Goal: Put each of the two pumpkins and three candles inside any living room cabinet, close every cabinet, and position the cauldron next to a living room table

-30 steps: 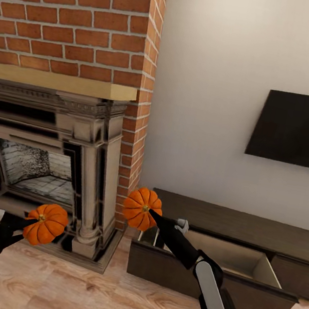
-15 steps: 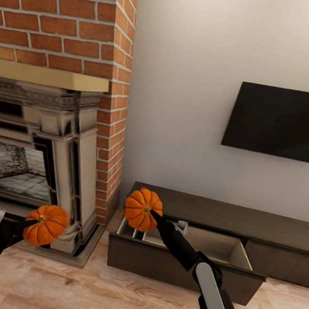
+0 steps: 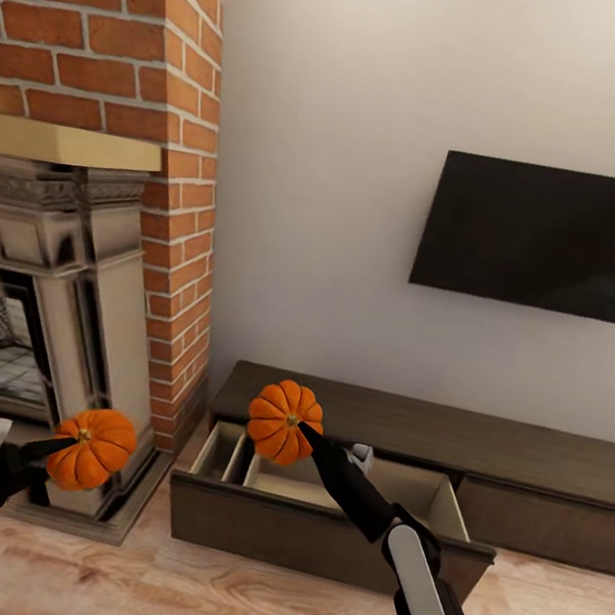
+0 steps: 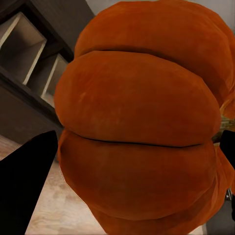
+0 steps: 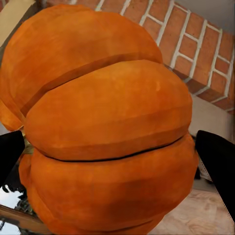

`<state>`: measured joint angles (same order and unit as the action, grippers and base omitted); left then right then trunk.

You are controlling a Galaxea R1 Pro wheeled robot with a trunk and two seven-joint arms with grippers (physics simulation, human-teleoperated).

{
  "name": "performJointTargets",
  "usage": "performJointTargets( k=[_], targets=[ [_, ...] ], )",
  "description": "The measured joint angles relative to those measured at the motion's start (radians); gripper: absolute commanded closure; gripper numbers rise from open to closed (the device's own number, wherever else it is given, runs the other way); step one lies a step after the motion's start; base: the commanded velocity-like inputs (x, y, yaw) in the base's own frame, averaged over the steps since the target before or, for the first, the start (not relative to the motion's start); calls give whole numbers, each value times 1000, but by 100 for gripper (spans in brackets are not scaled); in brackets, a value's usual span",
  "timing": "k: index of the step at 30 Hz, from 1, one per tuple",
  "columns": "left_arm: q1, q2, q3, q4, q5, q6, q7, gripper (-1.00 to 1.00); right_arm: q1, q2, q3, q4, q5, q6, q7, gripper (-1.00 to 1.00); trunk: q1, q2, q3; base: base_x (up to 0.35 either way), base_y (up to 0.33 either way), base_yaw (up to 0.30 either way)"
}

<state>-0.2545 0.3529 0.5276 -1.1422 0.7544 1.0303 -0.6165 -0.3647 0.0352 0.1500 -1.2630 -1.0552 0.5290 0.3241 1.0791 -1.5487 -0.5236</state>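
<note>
Between the closed fingers of the right gripper (image 3: 298,427), one pumpkin (image 3: 283,420) hangs in front of the left part of the far edge of the open drawer (image 3: 416,493) of the dark cabinet (image 3: 485,443). The left gripper (image 3: 61,447) grips the second pumpkin (image 3: 93,447), off to the side by the fireplace (image 3: 95,310). A clean drop probably means carrying the right pumpkin farther over the wide beige compartment beyond the fingertips, clear of the front panel and dividers, and lowering before letting go.

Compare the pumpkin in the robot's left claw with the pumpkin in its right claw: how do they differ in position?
The left pumpkin hangs lower, before the fireplace base; the right pumpkin is higher, over the open cabinet drawer. Both are orange, ribbed and gripped.
</note>
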Motion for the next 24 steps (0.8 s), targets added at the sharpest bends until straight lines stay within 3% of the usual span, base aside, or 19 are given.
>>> performJointTargets(
  k=[16,18,21,24],
  targets=[
    [0,0,0,0,0,0,-1,100,0,1,-11,-1,5,3,-14,100,0,0,0,167,-309,0],
    [0,0,0,0,0,0,-1,100,0,1,-11,-4,11,6,-59,100,0,0,0,180,-297,0],
    [0,0,0,0,1,0,-1,100,0,0,-15,-15,5,12,-215,100,0,0,0,176,-228,0],
    [0,0,0,0,2,0,-3,100,0,0,-15,-23,-8,14,-279,100,0,0,0,128,-143,0]
  ],
)
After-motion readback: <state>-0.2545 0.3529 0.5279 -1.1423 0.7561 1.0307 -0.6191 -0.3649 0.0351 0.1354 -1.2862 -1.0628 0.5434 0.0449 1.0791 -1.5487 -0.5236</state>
